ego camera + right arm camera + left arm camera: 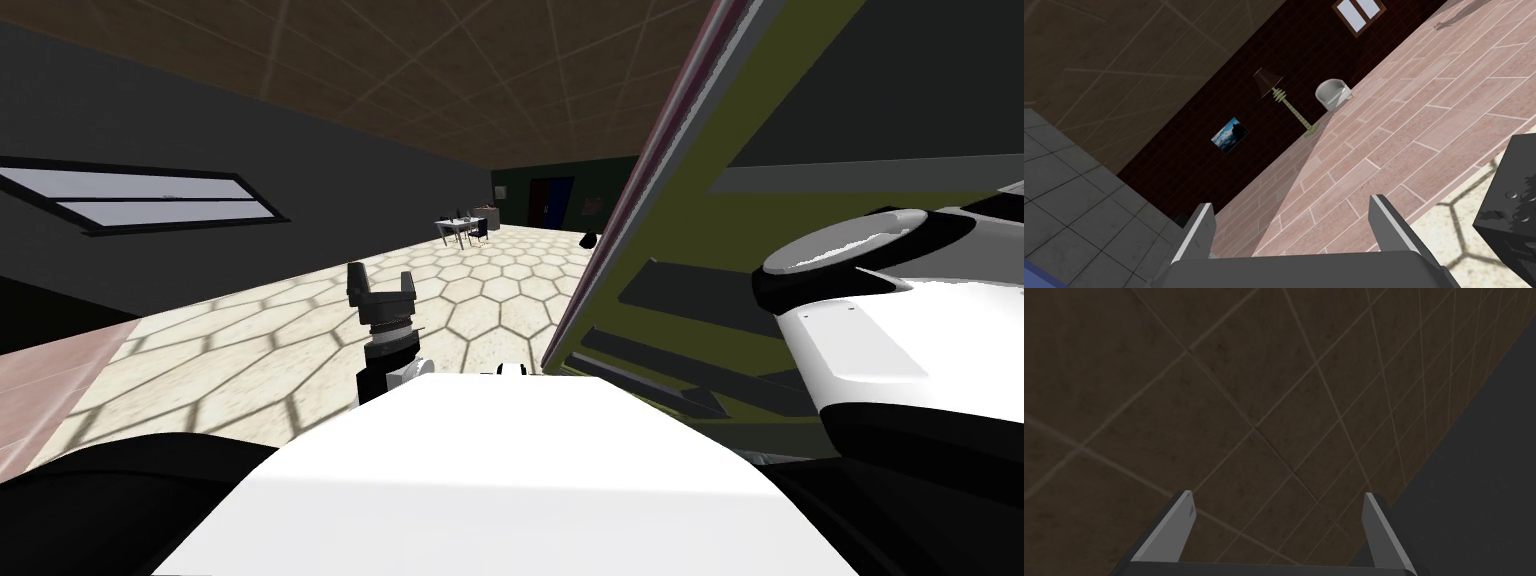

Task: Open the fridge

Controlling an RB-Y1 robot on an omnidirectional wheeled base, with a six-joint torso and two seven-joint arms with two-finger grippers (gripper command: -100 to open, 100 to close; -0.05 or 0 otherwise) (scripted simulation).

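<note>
Fridge door (700, 230), as I read the olive-green panel on my right in the head view, stands swung out with its inner face towards me: dark shelf bars (670, 290) cross it and a pinkish strip (640, 180) runs along its near edge. From that I judge the opening all but done. What is left is to make sure the door stands wide and then come away cleanly. The right arm (880, 300) lies close against that inner face. The right gripper (1289, 205) has its fingers spread with nothing between them, and looks out over a pink plank floor (1424, 100) towards a floor lamp (1284, 100). If the door needs more swing, a slow, flat push on the bare green part would be safest. The push should keep off the shelf bars, where a blade finger could catch, and off the edge strip. The left gripper (381, 275) points upward over the hexagon-tiled floor (500, 290), well apart from the door. It too is spread and holds nothing, and is best kept there, out of the door's arc. I can read no brand, label or lettering anywhere on the door. A framed picture (1229, 135) on the far wall shows a blue scene and carries no writing.
</note>
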